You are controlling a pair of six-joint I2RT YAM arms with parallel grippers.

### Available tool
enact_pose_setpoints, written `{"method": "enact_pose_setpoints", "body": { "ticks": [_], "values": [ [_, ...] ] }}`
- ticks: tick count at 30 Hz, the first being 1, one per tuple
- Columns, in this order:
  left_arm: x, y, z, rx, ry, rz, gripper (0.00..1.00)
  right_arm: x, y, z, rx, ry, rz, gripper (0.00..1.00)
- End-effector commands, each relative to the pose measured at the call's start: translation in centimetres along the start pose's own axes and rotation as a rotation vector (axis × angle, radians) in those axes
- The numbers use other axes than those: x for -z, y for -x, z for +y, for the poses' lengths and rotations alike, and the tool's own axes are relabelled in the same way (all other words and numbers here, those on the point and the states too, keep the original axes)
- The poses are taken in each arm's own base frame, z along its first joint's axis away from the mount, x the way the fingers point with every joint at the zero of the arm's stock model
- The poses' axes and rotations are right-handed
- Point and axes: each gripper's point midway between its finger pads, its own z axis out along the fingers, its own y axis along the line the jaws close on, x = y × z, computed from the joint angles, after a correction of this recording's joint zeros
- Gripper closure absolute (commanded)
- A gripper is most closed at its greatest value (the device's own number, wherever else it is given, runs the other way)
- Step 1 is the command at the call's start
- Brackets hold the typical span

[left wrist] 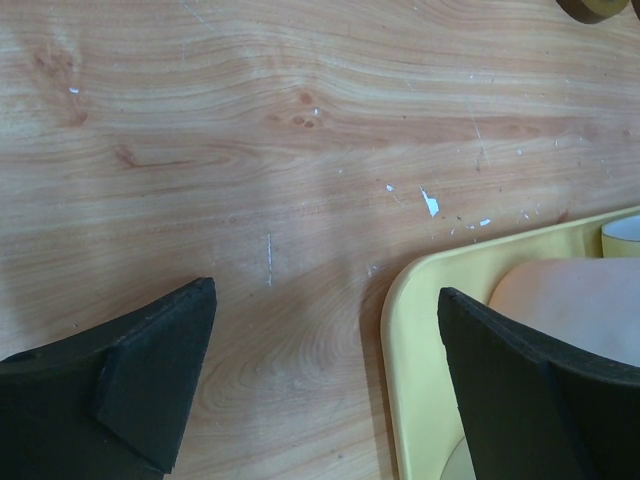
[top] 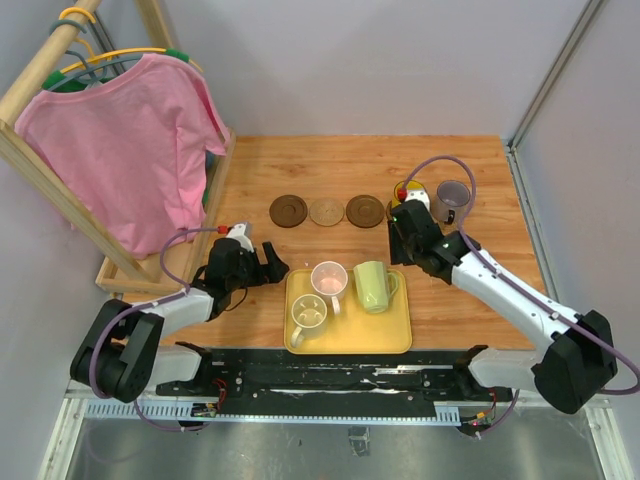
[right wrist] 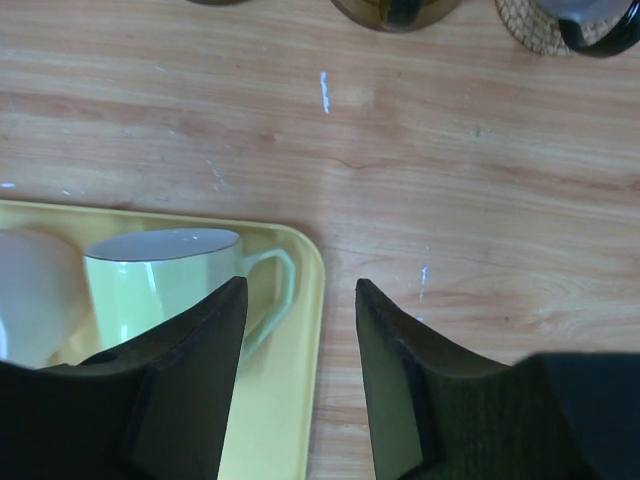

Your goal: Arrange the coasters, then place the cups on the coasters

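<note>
Three coasters lie in a row mid-table: dark brown (top: 288, 211), tan (top: 326, 211), dark brown (top: 364, 210). To their right a translucent yellow cup (top: 410, 190) and a grey-purple cup (top: 453, 198) each stand on a coaster. On the yellow tray (top: 400, 340) stand a pink cup and a cream cup (top: 308, 314), and a green cup lies on its side. My right gripper (right wrist: 300, 290) hangs over the tray's far right corner beside the green cup's (right wrist: 160, 280) handle, jaws partly apart with nothing between them. My left gripper (left wrist: 327, 292) is wide open and empty at the tray's left rim (left wrist: 400, 330).
A wooden rack with a pink shirt (top: 130, 150) on hangers fills the back left, its base running along the table's left edge. Grey walls close in the back and right. In the left wrist view the pink cup (left wrist: 570, 305) sits just past the right finger.
</note>
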Motion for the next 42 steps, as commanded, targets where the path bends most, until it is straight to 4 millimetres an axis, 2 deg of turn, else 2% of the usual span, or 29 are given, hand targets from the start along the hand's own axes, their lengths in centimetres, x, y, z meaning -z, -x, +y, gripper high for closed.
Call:
{"method": "enact_pose_setpoints", "body": {
  "ticks": [1,7,13,19,29,32,36,38,42],
  "values": [
    [-0.5,0.6,-0.6,-0.015,-0.019,-0.011,0.03,-2.1,-2.6,-1.3,-0.004,0.002,0.073,0.56],
    [-0.8,0.3,-0.4,-0.01,-0.011,0.005,0.03,-4.4,-5.9,-0.9,-0.042,0.085,0.14,0.73],
    [-0.8,-0.1,-0.3,-0.007,-0.01,0.016,0.03,-6.1,-7.9,0.1,-0.059,0.177,0.164,0.74],
    [-0.9,0.0,-0.3,-0.009,-0.008,0.014,0.03,-7.4,-8.6,0.9,-0.028,0.222,0.167,0.75],
    [-0.9,-0.3,-0.1,-0.006,-0.003,0.02,0.03,-8.8,-9.7,0.9,-0.016,0.209,0.207,0.76],
    [-0.9,-0.3,-0.2,-0.006,-0.005,0.021,0.03,-9.1,-10.3,0.8,-0.013,0.199,0.226,0.81],
    [-0.8,-0.2,-0.3,-0.005,-0.007,0.017,0.03,-9.3,-10.8,0.5,-0.007,0.184,0.242,0.99],
    [-0.8,-0.2,-0.3,-0.004,-0.008,0.017,0.03,-9.1,-10.8,0.5,-0.006,0.183,0.242,0.99],
    [-0.8,-0.2,-0.4,-0.003,-0.01,0.015,0.03,-8.0,-9.4,0.3,0.001,0.173,0.181,0.99]
  ]
}}
